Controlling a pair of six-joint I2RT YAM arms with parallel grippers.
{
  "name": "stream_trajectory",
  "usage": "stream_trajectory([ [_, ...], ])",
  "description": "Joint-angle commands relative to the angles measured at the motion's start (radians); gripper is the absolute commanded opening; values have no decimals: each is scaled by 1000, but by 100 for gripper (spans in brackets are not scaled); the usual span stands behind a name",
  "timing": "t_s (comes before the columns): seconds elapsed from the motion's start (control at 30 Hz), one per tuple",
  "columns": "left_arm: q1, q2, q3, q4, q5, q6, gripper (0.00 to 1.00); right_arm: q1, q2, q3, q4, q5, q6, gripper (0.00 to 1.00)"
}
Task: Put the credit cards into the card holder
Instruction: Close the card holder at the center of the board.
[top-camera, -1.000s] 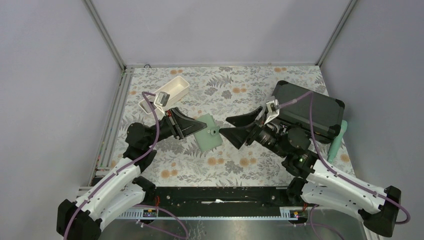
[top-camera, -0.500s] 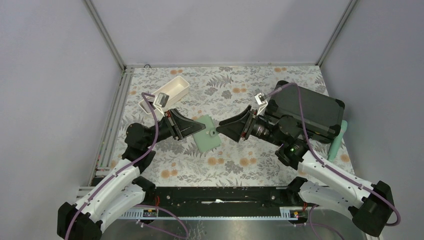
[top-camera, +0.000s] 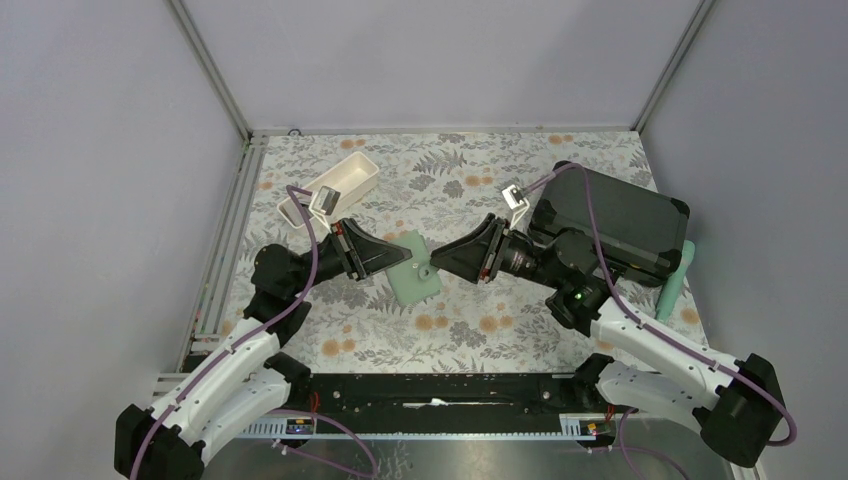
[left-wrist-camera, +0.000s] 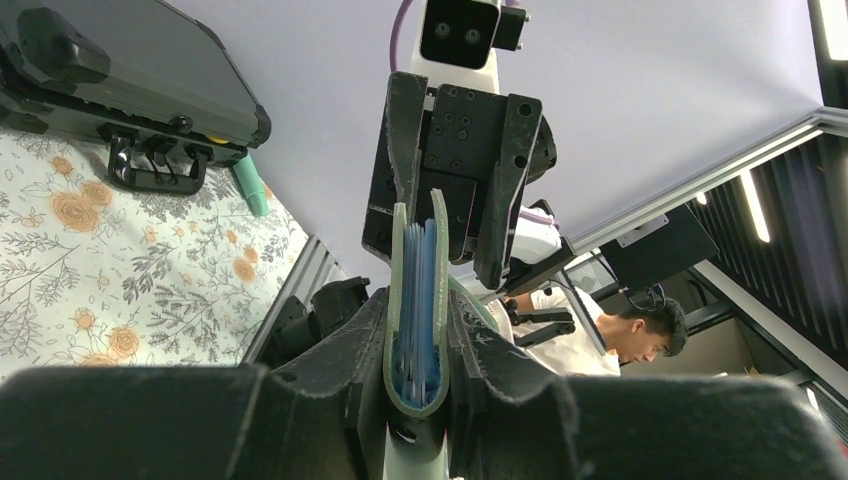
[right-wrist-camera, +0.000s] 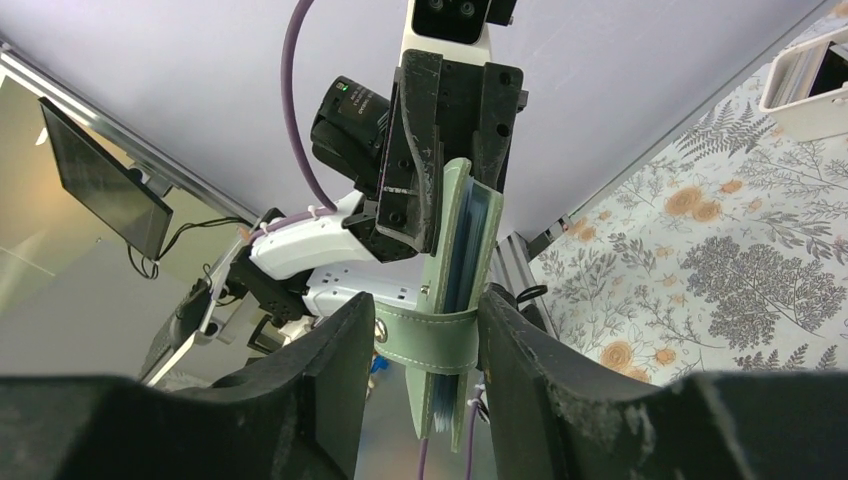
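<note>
Left gripper is pinching the card holder. On the left wrist camera I see its two fingers pressed against both green covers. The holder stands edge-on between them, with pale blue pockets showing inside.

Right gripper meets it from the opposite side. Its fingers stand at either side of the holder's other end, where a green strap with a snap crosses. Whether they really press on it, I cannot tell.

From above, both arms are held high and reach inward, and their tips come very near each other. The holder is held between them over the middle of the table, a little toward the left edge.

The overhead view shows the holder only as a flat green patch. The wrist views show that it is slightly opened, like a narrow V. Whether any cards sit in the pockets, I cannot make out.

Further out, a white tray lies near the far left corner. A large black case lies at the right edge, with a teal object just beside it.
</note>
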Motion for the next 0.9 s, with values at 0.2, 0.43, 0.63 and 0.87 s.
stream_trajectory([
  [0.2,6,-9,31,-12,-19,11,0,-6,9,9,9,-36,-8,51],
  [0.43,6,-5,35,-7,-12,8,0,-5,9,2,-43,-31,-48,58],
  [0.63,6,-3,35,-8,-6,6,0,-5,-5,-16,-49,-22,-50,59],
  [0.87,6,-3,36,-3,-2,2,0,-5,-3,-28,-48,-21,-49,59],
])
